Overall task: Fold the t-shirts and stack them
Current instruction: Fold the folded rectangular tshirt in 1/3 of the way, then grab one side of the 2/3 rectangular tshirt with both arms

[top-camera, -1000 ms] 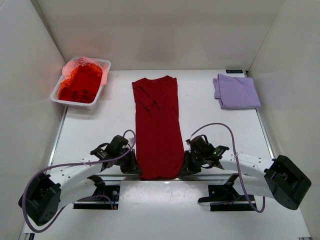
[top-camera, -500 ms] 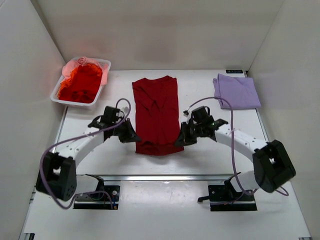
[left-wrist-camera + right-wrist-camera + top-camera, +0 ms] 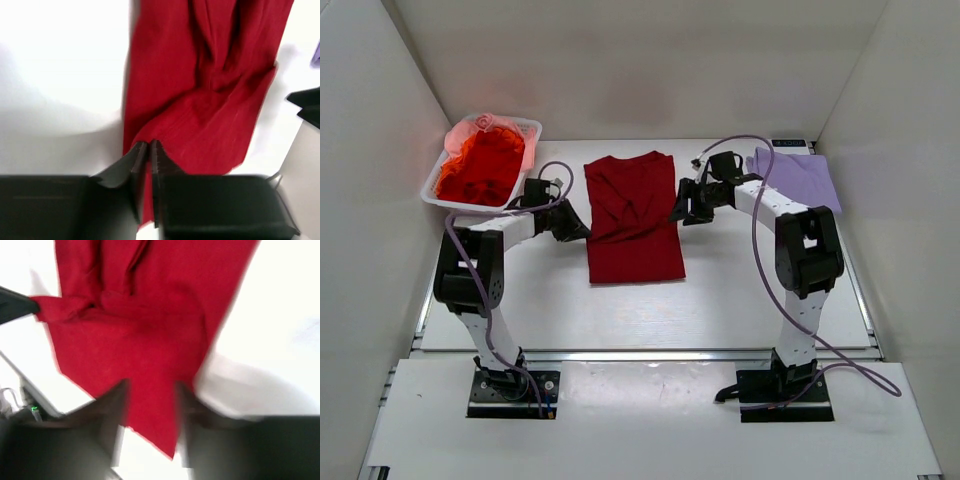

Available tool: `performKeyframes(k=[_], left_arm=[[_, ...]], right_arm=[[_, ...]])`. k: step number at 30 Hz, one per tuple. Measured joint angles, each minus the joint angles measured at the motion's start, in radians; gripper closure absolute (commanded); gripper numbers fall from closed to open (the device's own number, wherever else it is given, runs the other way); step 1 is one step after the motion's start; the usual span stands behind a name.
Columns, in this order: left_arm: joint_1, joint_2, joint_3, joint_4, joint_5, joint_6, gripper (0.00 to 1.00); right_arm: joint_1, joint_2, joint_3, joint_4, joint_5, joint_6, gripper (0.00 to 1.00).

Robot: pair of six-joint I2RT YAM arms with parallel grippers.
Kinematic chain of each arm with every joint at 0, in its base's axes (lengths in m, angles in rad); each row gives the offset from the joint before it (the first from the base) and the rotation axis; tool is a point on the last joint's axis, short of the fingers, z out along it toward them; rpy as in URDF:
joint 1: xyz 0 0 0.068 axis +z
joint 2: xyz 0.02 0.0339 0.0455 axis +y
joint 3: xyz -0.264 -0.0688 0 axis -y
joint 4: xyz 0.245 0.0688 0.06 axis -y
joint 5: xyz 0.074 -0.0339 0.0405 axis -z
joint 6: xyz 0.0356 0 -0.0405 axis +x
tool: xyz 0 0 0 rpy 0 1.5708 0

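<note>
The dark red t-shirt (image 3: 635, 240) lies in the middle of the table, folded up on itself, its lower fold near the centre. My left gripper (image 3: 578, 225) is at its left edge. In the left wrist view its jaws (image 3: 145, 145) stand a narrow slit apart, with the shirt's edge (image 3: 200, 100) in the slit. My right gripper (image 3: 680, 212) is at the shirt's right edge. Its jaws (image 3: 152, 390) stand open over a corner of the red cloth (image 3: 140, 330). A folded lavender t-shirt (image 3: 800, 180) lies at the back right.
A white basket (image 3: 533, 127) at the back left holds an orange-red shirt (image 3: 480, 168) and a pink one (image 3: 492, 123). White walls close in the table on the left, back and right. Both arms stretch far out from their bases.
Both grippers carried the red shirt's near hem away from the bases toward the collar, folding the shirt to about half its length. Both jaws have since parted, the right wider.
</note>
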Motion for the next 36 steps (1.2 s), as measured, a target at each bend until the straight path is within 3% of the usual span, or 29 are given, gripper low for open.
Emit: performKeyframes(k=[3, 4, 7, 11, 14, 18, 23, 27, 28, 30, 32, 34, 36], left_arm=[[0.023, 0.041, 0.014, 0.08, 0.004, -0.037, 0.49], [0.029, 0.043, 0.011, 0.11, 0.006, -0.055, 0.4], [0.04, 0.04, -0.017, 0.233, 0.026, -0.103, 0.32], [0.041, 0.04, -0.045, 0.313, 0.064, -0.143, 0.3], [0.035, 0.023, -0.074, 0.321, 0.072, -0.145, 0.29], [0.016, -0.105, -0.223, 0.257, 0.03, -0.124, 0.27], [-0.048, -0.311, -0.425, 0.167, -0.05, -0.102, 0.24], [-0.108, -0.347, -0.475, 0.171, -0.071, -0.116, 0.24], [-0.121, -0.344, -0.477, 0.186, -0.075, -0.126, 0.24], [-0.145, -0.328, -0.477, 0.219, -0.078, -0.148, 0.35], [-0.169, -0.298, -0.465, 0.237, -0.09, -0.169, 0.54], [-0.191, -0.259, -0.455, 0.253, -0.1, -0.184, 0.8], [-0.204, -0.24, -0.452, 0.258, -0.108, -0.19, 1.0]], right_arm=[[-0.019, 0.021, 0.01, 0.023, 0.021, -0.022, 0.23], [-0.025, 0.021, 0.009, 0.029, 0.023, -0.027, 0.21], [-0.035, 0.013, -0.015, 0.072, 0.024, -0.028, 0.22], [-0.038, -0.032, -0.122, 0.102, 0.024, -0.027, 0.21], [-0.03, -0.087, -0.232, 0.12, 0.025, -0.014, 0.13], [-0.004, -0.192, -0.408, 0.156, 0.024, 0.029, 0.13], [0.015, -0.323, -0.601, 0.254, -0.003, 0.1, 0.17], [0.023, -0.34, -0.657, 0.337, -0.04, 0.157, 0.22], [0.027, -0.335, -0.659, 0.353, -0.043, 0.168, 0.29], [0.04, -0.314, -0.659, 0.392, -0.05, 0.188, 0.62], [0.054, -0.283, -0.658, 0.41, -0.05, 0.202, 0.81], [0.067, -0.255, -0.658, 0.414, -0.046, 0.211, 0.96], [0.076, -0.242, -0.659, 0.415, -0.04, 0.217, 1.0]])
